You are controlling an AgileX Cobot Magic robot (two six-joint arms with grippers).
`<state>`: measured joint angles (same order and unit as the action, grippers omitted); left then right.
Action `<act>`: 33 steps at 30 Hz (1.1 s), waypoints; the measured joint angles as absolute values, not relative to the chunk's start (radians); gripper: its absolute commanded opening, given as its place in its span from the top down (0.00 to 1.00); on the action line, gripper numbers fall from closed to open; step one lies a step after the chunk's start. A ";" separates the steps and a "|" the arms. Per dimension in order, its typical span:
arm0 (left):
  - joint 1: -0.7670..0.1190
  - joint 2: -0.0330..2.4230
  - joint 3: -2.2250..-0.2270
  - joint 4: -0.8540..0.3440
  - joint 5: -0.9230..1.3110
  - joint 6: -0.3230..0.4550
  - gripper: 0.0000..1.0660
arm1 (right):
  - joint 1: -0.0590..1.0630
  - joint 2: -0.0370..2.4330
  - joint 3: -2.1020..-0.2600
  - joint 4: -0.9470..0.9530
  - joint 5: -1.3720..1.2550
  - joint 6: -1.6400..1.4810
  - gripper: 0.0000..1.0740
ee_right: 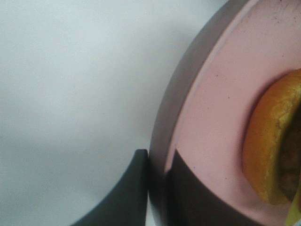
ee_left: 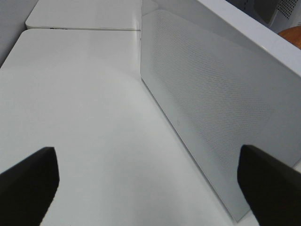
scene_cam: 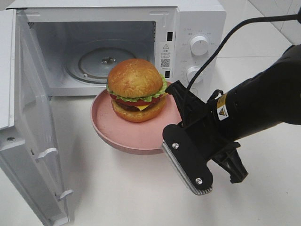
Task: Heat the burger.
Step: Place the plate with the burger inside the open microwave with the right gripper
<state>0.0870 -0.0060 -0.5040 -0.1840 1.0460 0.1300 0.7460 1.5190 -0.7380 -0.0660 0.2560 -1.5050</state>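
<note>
The burger (scene_cam: 136,89) stands upright on a pink plate (scene_cam: 134,139), just in front of the open microwave (scene_cam: 117,28). My right gripper (scene_cam: 178,96) is shut on the plate's right rim. In the right wrist view one of its fingers (ee_right: 129,193) lies outside the rim and the other inside, with the plate (ee_right: 211,117) and the burger's bottom bun (ee_right: 265,141) close by. The plate appears held a little above the table. My left gripper (ee_left: 150,188) is open and holds nothing. It faces the outer side of the microwave door (ee_left: 216,94) and does not show in the high view.
The microwave door (scene_cam: 28,117) stands swung wide open at the left. Inside, the glass turntable (scene_cam: 101,61) is bare. Two knobs (scene_cam: 199,44) sit on the control panel at the right. White tabletop (scene_cam: 117,193) spreads in front.
</note>
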 measured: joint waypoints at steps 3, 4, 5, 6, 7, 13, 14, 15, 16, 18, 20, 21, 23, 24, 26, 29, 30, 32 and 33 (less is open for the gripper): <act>0.087 -0.006 -0.504 -0.184 1.046 0.130 0.08 | 0.749 1.527 -0.747 -0.073 0.253 -1.496 1.00; 0.087 -0.006 -0.504 -0.184 1.046 0.130 0.08 | 0.756 1.542 -0.763 -0.089 0.246 -1.485 1.00; 0.087 -0.006 -0.504 -0.184 1.046 0.130 0.08 | 0.762 1.559 -0.780 -0.105 0.238 -1.468 1.00; 0.087 -0.006 -0.504 -0.184 1.046 0.130 0.08 | 0.762 1.559 -0.780 -0.105 0.238 -1.468 1.00; 0.087 -0.006 -0.504 -0.184 1.046 0.130 0.08 | 0.766 1.569 -0.788 -0.112 0.231 -1.459 1.00; 0.087 -0.006 -0.504 -0.184 1.046 0.130 0.08 | 0.767 1.612 -0.831 -0.118 0.218 -1.440 1.00; 0.087 -0.006 -0.504 -0.184 1.046 0.130 0.08 | 0.767 1.627 -0.848 -0.118 0.218 -1.436 1.00; 0.087 -0.006 -0.504 -0.184 1.046 0.130 0.08 | 0.767 1.638 -0.863 -0.118 0.218 -1.436 1.00; 0.087 -0.006 -0.504 -0.184 1.046 0.130 0.08 | 0.767 1.638 -0.863 -0.118 0.218 -1.436 1.00; 0.087 -0.006 -0.504 -0.184 1.046 0.130 0.08 | 0.767 1.650 -0.884 -0.118 0.218 -1.436 1.00; 0.087 -0.006 -0.504 -0.184 1.046 0.130 0.08 | 0.767 1.659 -0.896 -0.118 0.217 -1.436 1.00; 0.087 -0.006 -0.504 -0.184 1.046 0.130 0.08 | 0.767 1.659 -0.896 -0.118 0.217 -1.436 1.00; 0.087 -0.006 -0.504 -0.184 1.045 0.130 0.08 | 0.767 1.674 -0.916 -0.118 0.217 -1.435 1.00; 0.087 -0.006 -0.504 -0.184 1.045 0.130 0.08 | 0.767 1.674 -0.916 -0.118 0.217 -1.435 1.00; 0.087 -0.006 -0.504 -0.184 1.045 0.130 0.08 | 0.767 1.695 -0.935 -0.121 0.217 -1.435 1.00; 0.087 -0.006 -0.504 -0.184 1.045 0.130 0.08 | 0.767 1.710 -0.948 -0.121 0.219 -1.435 1.00; 0.087 -0.006 -0.504 -0.184 1.045 0.130 0.08 | 0.767 1.719 -0.956 -0.121 0.219 -1.434 1.00; 0.087 -0.006 -0.504 -0.184 1.045 0.130 0.08 | 0.767 1.734 -0.972 -0.121 0.222 -1.431 1.00; 0.087 -0.006 -0.504 -0.184 1.045 0.130 0.08 | 0.767 1.747 -0.988 -0.121 0.224 -1.420 1.00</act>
<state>0.0870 -0.0060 -0.5040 -0.1840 1.0450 0.1300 0.7670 1.7470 -0.9880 -0.1210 0.2240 -1.4200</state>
